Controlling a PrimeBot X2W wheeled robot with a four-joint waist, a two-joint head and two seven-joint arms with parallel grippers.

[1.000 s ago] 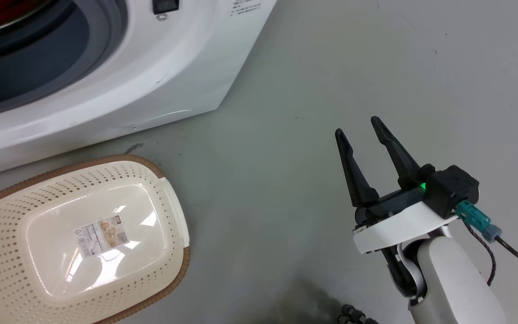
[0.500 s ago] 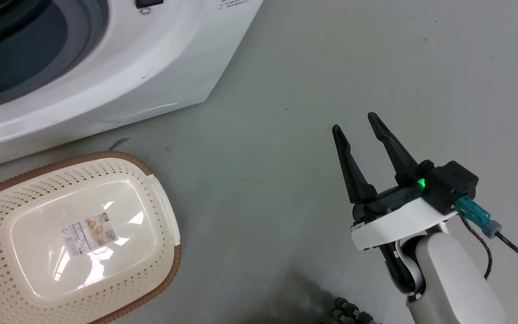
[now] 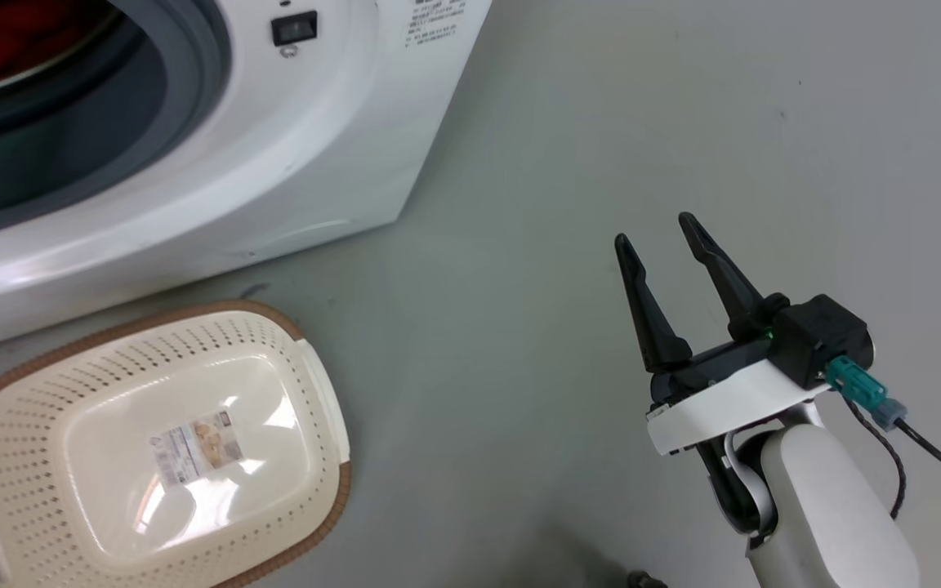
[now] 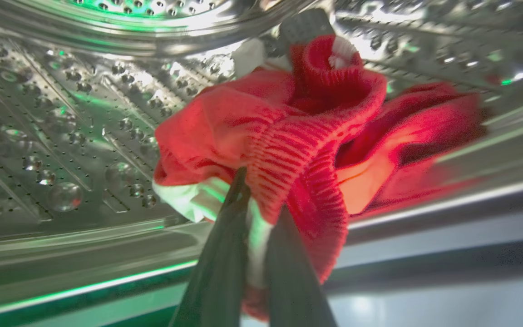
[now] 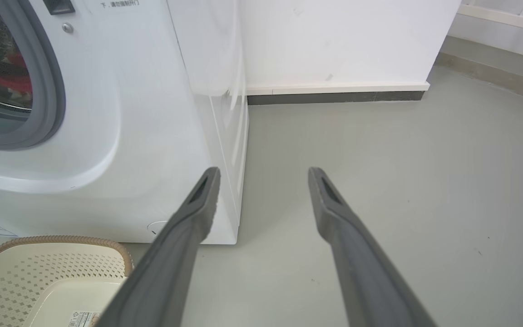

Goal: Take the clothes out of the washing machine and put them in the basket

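While the left gripper point(image 4: 261, 200) pinches the clothes point(image 4: 288, 122) inside the washing machine point(image 3: 315, 122), right gripper point(image 3: 653, 230) hangs spread wide, right of basket point(image 3: 21, 425).

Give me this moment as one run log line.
left gripper: shut on clothes inside washing machine | right gripper: open, above floor | basket: on floor, no clothes in it

Ribbed, fuzzy red knit, that's the clothes point(image 4: 298, 136), against the drum point(image 4: 61, 136), polished steel, dimpled and mirror-bright. The washing machine point(image 3: 332, 147) shell gleams glossy white, its door ring point(image 3: 201, 106) matt grey rubber. The basket point(image 3: 21, 425) is shiny cream plastic with a paper label point(image 3: 197, 445); the floor point(image 3: 601, 122) is smooth, dull grey.
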